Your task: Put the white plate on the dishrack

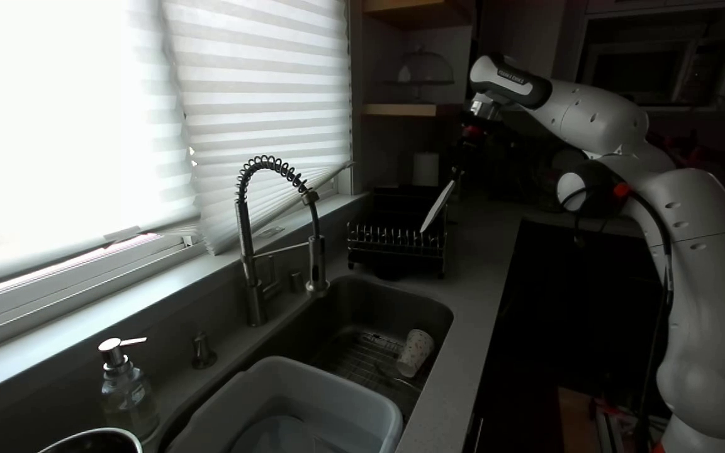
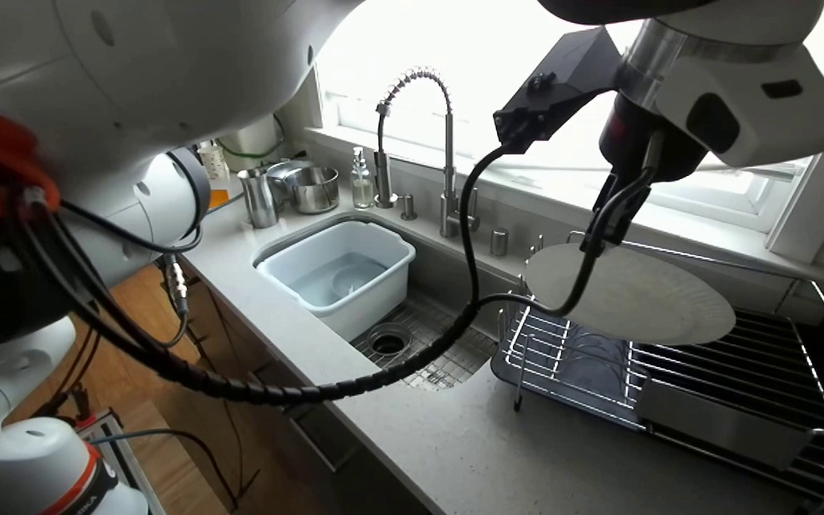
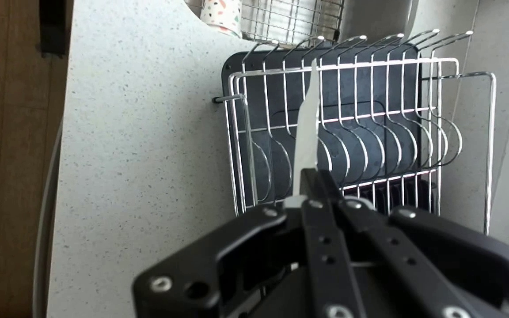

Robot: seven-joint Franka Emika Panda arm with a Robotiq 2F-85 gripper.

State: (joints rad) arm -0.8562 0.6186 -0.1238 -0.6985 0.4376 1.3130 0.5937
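Note:
The white plate is held tilted above the dishrack; it shows in both exterior views (image 1: 438, 206) (image 2: 648, 300) and edge-on in the wrist view (image 3: 306, 132). My gripper (image 1: 457, 173) is shut on the plate's upper edge; its fingertips also show in an exterior view (image 2: 592, 247) and in the wrist view (image 3: 316, 176). The black dishrack with upright wire prongs (image 1: 394, 238) stands on the counter beyond the sink; it also shows in an exterior view (image 2: 734, 422) and the wrist view (image 3: 356, 65). The plate's lower edge is near the prongs; I cannot tell whether they touch.
A coiled-spring faucet (image 1: 246, 251) stands behind the sink beside the rack. A pale basin (image 1: 362, 393) and a speckled cup (image 1: 416, 352) are in the sink. The windowsill (image 2: 727, 229) runs close behind the rack. A soap bottle (image 2: 362, 186) and metal pots (image 2: 315, 192) stand farther off.

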